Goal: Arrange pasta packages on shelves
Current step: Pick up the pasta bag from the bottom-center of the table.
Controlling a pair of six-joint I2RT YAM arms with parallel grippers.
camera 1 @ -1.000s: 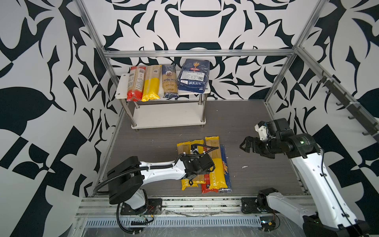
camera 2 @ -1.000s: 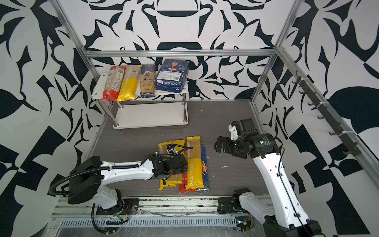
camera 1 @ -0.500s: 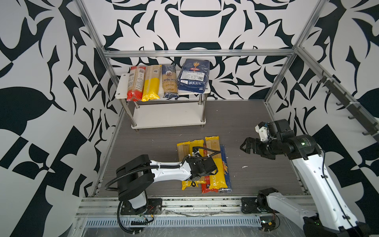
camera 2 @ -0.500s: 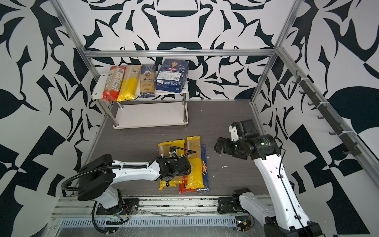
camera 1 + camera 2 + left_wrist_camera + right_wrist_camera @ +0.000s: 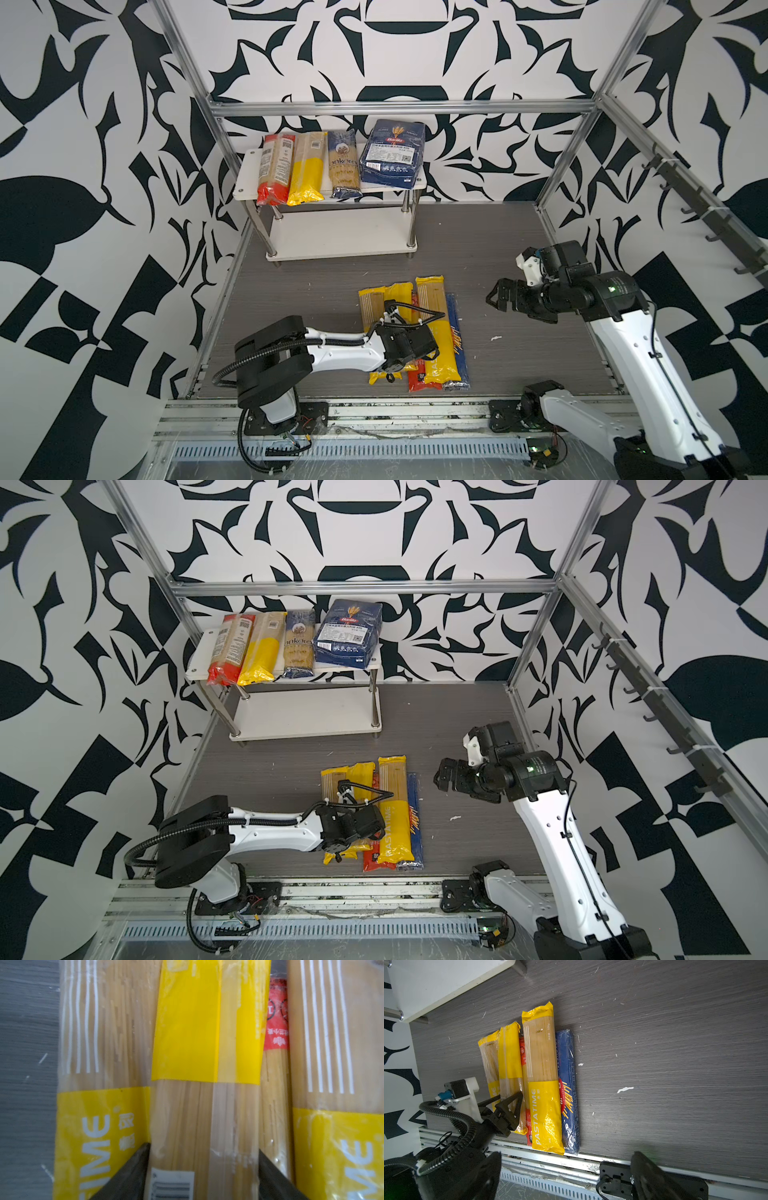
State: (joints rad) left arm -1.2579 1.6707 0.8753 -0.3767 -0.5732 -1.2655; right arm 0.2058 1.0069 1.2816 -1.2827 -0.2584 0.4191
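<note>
Currently, five long spaghetti packs are laid side by side on the dark wood-grain table (image 5: 478, 249), close to the arms' bases: a yellow Pastatime pack (image 5: 490, 1059), a yellow-banded pack (image 5: 205, 1043), a red pack (image 5: 522, 1049), a second Pastatime pack (image 5: 544, 1095) and a dark-blue pack (image 5: 568, 1076). The yellow-banded pack is straddled by the left fingers (image 5: 133, 1174), which are pressed against its two long edges near the barcode end, so that it is pinched between them while it lies partly on its neighbours. The right fingers (image 5: 500, 286) are held spread above the table, to the right of the pile and apart from it. At the back of the table the shelves (image 5: 340, 239) are stood, and on the upper board four packages are lined up side by side: a red-ended pack (image 5: 274, 168), a yellow-ended pack (image 5: 307, 168), a narrow dark-blue bag (image 5: 343, 164) and the wider dark-blue Barilla bag (image 5: 392, 153).
</note>
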